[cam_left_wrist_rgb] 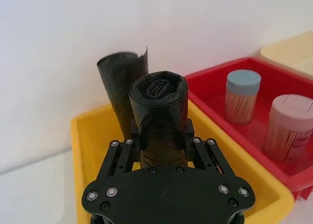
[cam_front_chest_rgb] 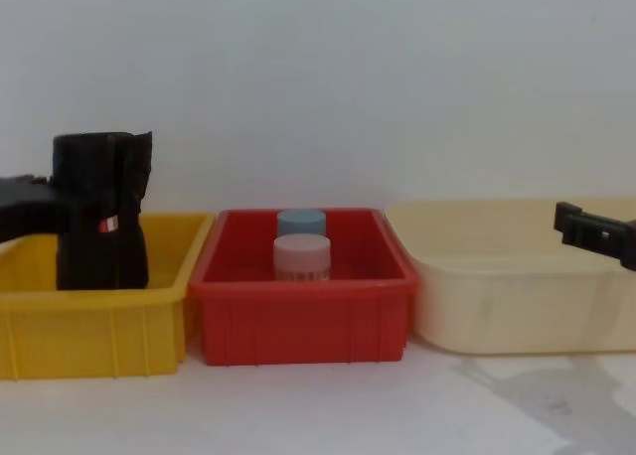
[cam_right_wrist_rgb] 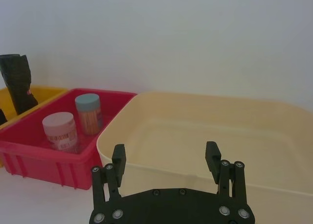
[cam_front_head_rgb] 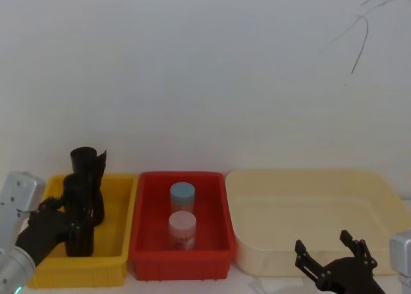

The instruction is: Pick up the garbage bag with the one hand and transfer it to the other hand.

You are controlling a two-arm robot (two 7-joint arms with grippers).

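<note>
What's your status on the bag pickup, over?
Left tool shut on garbage bag roll, upright in yellow bin. Right tool open, low before cream tub. Second roll stands just behind the gripped one.

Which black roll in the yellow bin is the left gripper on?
The nearer black plastic roll with the folded-in top, clamped by the left gripper; the flap-edged roll stands free behind.

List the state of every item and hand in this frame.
Left hand: shut on front bag roll.
Front bag roll: upright in yellow bin, gripped.
Back bag roll: upright, free, outer edge loose.
Blue-lid jar: upright, lid on, in red bin.
Pink-lid jar: upright, lid on, same bin.
Right hand: open, holding nothing, in front of cream tub.
</note>
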